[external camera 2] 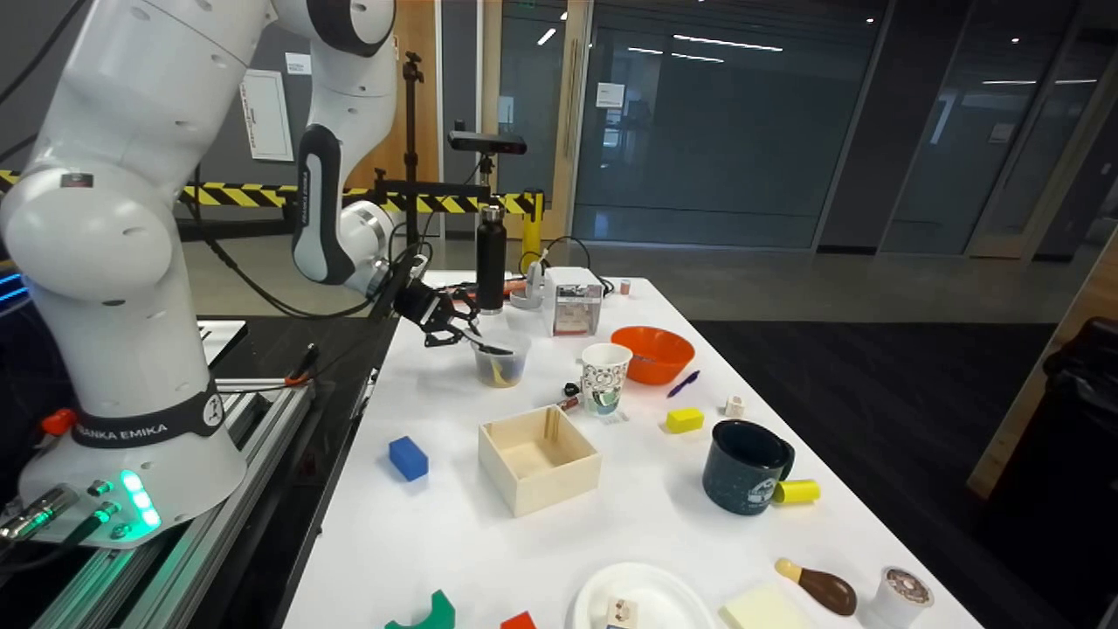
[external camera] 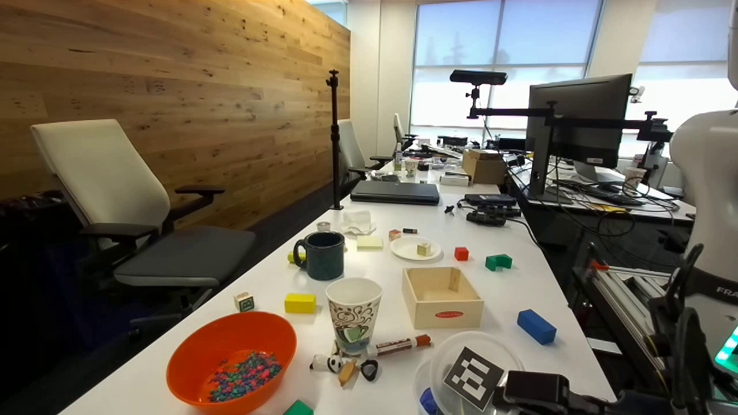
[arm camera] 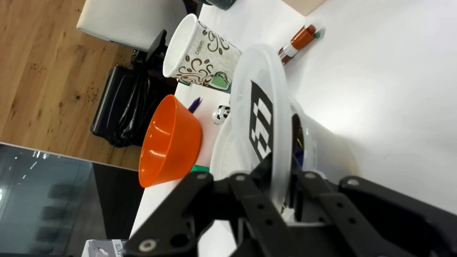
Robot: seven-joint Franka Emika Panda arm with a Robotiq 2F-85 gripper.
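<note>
The fingers [arm camera: 263, 175] pinch the lid [arm camera: 277, 107] by its rim — best hold, I'd judge, for light, slick plastic — near the bench's [external camera 2: 367, 533] robot-side edge.

Both exterior views look slightly down along the tabletop [external camera 2: 419, 533] from opposite ends, sharing the wooden box [external camera: 424, 316]. In an exterior view, windows [external camera: 548, 40] stand at one o'clock, the arm [external camera: 708, 190] at three; in an exterior view, a glass wall [external camera 2: 742, 157] at one, the arm at ten. The wrist view, tilted and much nearer, looks past the gripper [arm camera: 279, 175] at six onto the lid [arm camera: 280, 117].
</note>
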